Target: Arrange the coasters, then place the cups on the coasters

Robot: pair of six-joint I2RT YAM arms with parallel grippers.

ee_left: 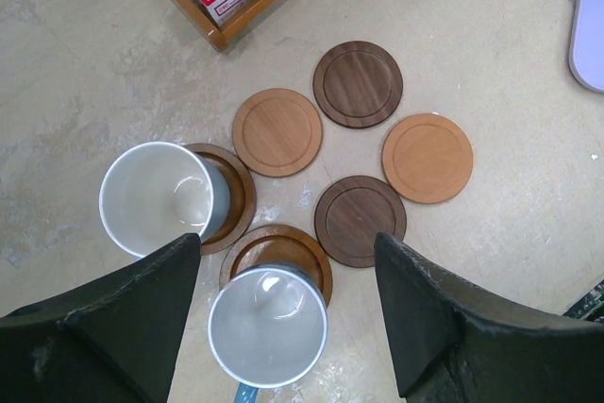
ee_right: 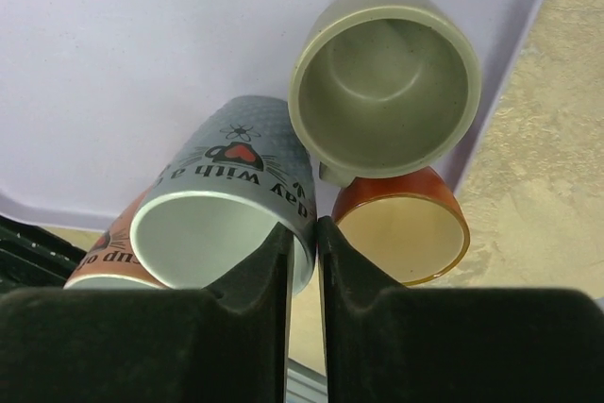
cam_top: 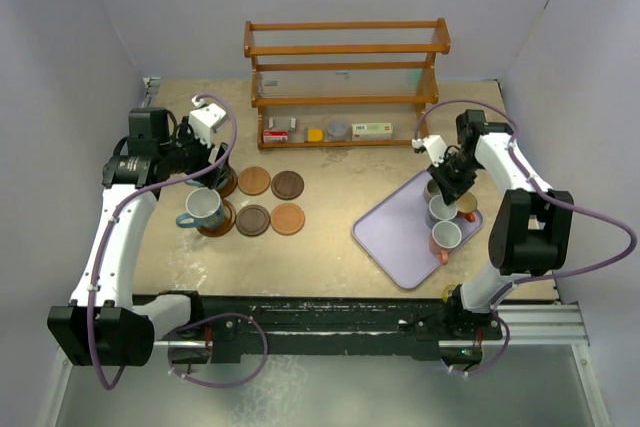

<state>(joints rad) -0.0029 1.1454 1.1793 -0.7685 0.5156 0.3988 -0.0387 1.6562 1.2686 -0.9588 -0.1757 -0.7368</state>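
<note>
Two light blue cups [cam_top: 203,207] stand on the large coasters [cam_top: 226,224] at the table's left, beneath the left gripper [cam_top: 205,175]. The right gripper [cam_top: 447,195] hangs over the lavender tray [cam_top: 385,237].

In the left wrist view the jaws are spread wide, with one blue cup upright between them, mouth up.

In the right wrist view the fingers [ee_right: 260,299] pinch the rim wall of the upright grey cup [ee_right: 222,224], one inside and one outside.
</note>
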